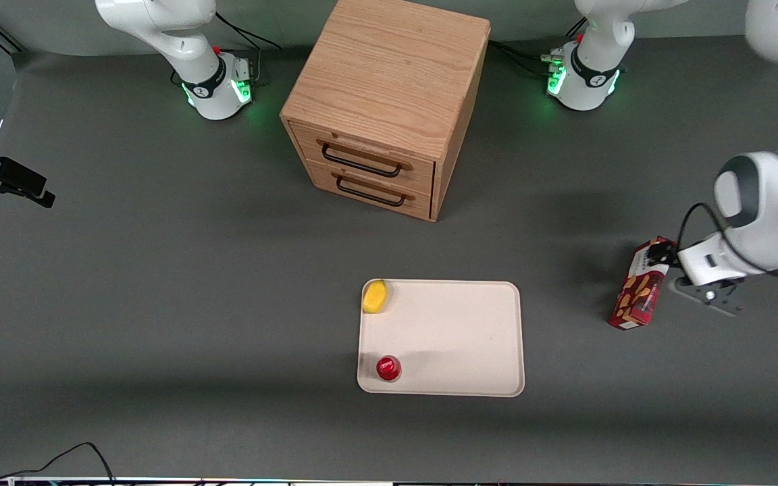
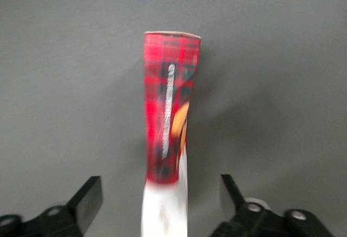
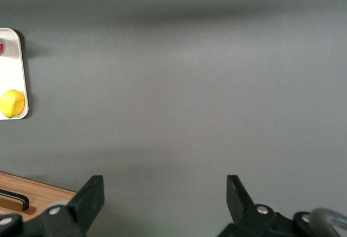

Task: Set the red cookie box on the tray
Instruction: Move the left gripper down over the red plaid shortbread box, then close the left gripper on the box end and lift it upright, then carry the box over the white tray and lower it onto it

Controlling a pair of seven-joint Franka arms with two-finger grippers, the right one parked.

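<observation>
Red cookie box (image 1: pixel 639 293) off tray (image 1: pixel 470 337)

Claw (image 2: pixel 161 199) sits wide open at the working arm's end of the surface (image 1: pixel 159 283), a finger on each side of the red cookie box (image 1: pixel 637 291) with a gap both sides. Bare surface lies between box and tray (image 1: pixel 456 331). On the tray, a yellow fruit (image 1: pixel 375 296) and red can (image 1: pixel 388 368) crowd the edge toward the parked arm; the rest lies bare. The wooden drawer cabinet (image 1: pixel 382 101) stands well apart.
</observation>
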